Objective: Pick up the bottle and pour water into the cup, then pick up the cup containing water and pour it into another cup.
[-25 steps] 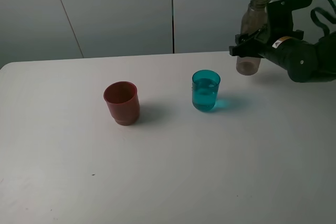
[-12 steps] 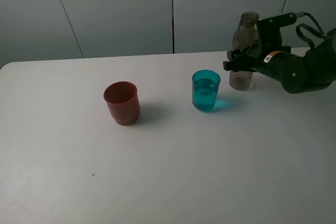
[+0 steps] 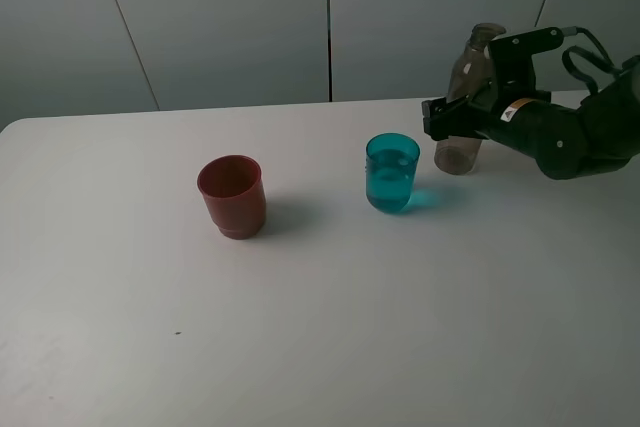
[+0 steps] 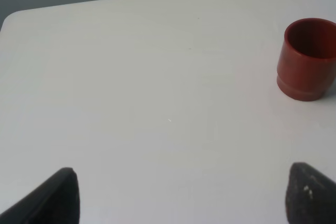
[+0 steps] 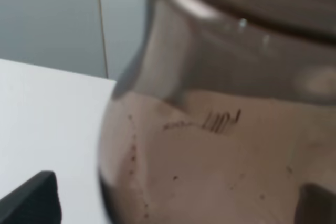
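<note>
Grey-brown translucent plastic bottle (image 3: pixel 455 152): tilted, between right gripper (image 3: pixel 448 119) fingers (image 5: pixel 31 198).
Fingers: apart, one visibly clear of it.
Left gripper (image 4: pixel 184 198): spread wide.

Tilted bottle (image 3: pixel 458 150); teal cup (image 3: pixel 391 175); red cup (image 3: pixel 232 197)

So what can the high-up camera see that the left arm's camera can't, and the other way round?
Only the high camera shows the blue-green cup, the tall brownish bottle leaning just behind it to the right, and the right hand straddling that bottle. Only the left arm's camera shows the left hand, its two dark fingertips spread wide over the table. Both show the red cup and the white table it stands on.
</note>
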You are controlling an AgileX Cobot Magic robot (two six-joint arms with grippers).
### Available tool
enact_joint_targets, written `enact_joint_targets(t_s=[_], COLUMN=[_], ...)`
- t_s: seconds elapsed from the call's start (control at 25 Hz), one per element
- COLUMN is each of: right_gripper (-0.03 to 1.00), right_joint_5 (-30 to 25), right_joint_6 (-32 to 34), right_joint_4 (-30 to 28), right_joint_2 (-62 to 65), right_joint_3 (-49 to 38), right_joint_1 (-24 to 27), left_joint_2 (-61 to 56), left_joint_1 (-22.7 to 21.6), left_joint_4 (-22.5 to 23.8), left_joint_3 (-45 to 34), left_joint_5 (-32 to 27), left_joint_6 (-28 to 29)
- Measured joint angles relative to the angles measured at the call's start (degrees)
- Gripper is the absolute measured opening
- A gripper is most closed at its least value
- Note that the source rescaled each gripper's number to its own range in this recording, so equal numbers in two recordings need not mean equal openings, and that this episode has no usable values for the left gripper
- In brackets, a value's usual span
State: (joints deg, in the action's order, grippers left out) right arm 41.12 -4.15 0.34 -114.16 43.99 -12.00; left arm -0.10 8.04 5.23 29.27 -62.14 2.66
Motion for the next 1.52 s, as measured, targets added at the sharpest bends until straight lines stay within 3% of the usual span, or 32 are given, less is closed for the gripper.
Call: enact_joint_targets(t_s=[0.08,0.76,0.92,1.08,1.16,1.36,1.52], right_gripper=[0.99,0.99,0.99,0.99,0.99,1.0,1.0], right_joint_5=[-0.9,-1.3,-7.9,-19.8,-22.4,-22.4,-16.5], right_joint_6=[0.0,0.2,1.4,11.5,15.2,16.0,10.5], right_joint_4=[-0.3,-0.7,-3.8,-15.3,-18.3,-18.7,-12.1], right_joint_2=[0.7,18.0,25.1,31.4,33.4,35.5,35.6], right_joint_3=[0.0,-0.1,-0.1,-0.2,-1.8,-10.0,-16.9], right_joint_1=[0.0,0.0,0.0,-0.6,-1.1,-2.4,-6.2], left_joint_2=[0.0,0.0,0.0,0.0,0.0,0.0,0.0], left_joint_1=[0.0,0.0,0.0,0.0,0.0,0.0,0.0], left_joint_4=[0.0,0.0,0.0,0.0,0.0,0.0,0.0], left_joint_3=[0.0,0.0,0.0,0.0,0.0,0.0,0.0], left_joint_5=[0.0,0.0,0.0,0.0,0.0,0.0,0.0], left_joint_6=[0.0,0.0,0.0,0.0,0.0,0.0,0.0])
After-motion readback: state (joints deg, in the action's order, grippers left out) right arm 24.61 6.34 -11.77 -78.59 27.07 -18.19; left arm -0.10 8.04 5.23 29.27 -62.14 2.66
